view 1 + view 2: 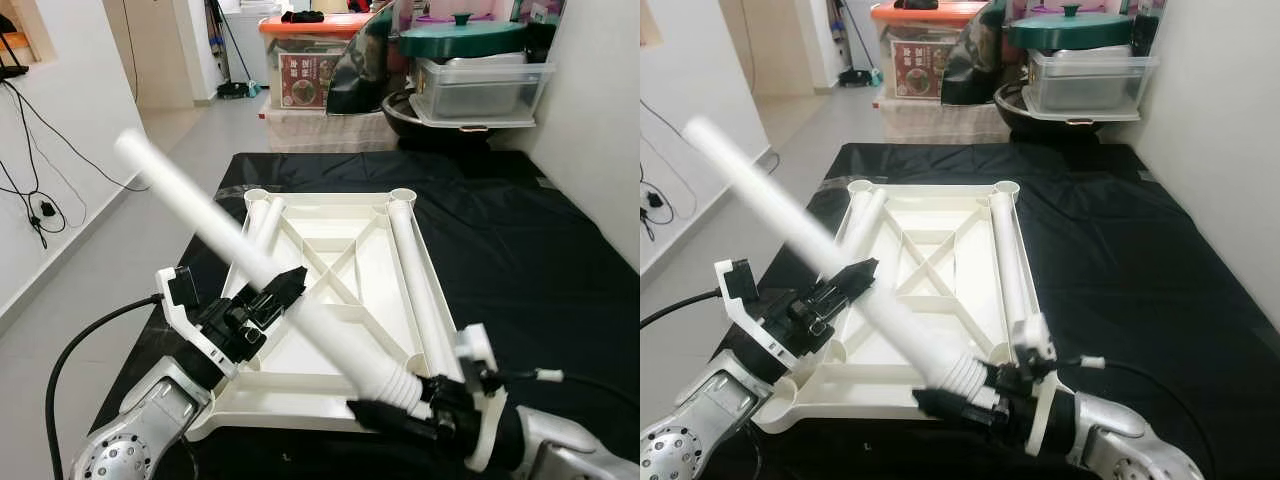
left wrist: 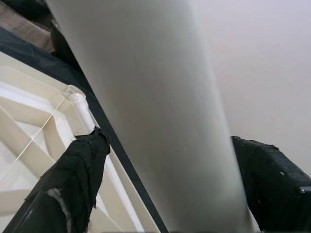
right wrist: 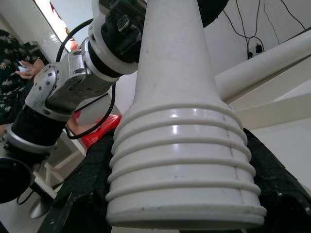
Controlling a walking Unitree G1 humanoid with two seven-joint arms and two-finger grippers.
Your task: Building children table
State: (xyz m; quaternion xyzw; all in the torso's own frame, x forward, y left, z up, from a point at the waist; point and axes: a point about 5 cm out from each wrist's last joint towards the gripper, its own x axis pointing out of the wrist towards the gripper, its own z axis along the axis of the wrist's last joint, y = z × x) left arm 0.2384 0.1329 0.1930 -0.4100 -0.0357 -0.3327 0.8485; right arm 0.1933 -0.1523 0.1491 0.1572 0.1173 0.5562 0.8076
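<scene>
A white plastic tabletop (image 1: 340, 262) lies upside down on a black-covered surface (image 1: 520, 260), ribs up. Two white legs lie in it: one along its right side (image 1: 418, 278), one at its far left (image 1: 262, 222). A third long white leg (image 1: 235, 245) slants up to the left over the tabletop. My right gripper (image 1: 415, 410) is shut on its ribbed threaded end (image 3: 180, 160) near the front right corner. My left gripper (image 1: 268, 297) is open around the same leg's middle (image 2: 160, 111); its black fingers (image 2: 73, 179) flank the tube.
Storage boxes (image 1: 310, 60), a clear container with a green lid (image 1: 478, 70) and a dark pan (image 1: 430, 125) crowd the far end. A white wall (image 1: 600, 120) runs along the right. Tiled floor and cables (image 1: 40, 200) lie to the left. A person (image 3: 19, 73) shows in the right wrist view.
</scene>
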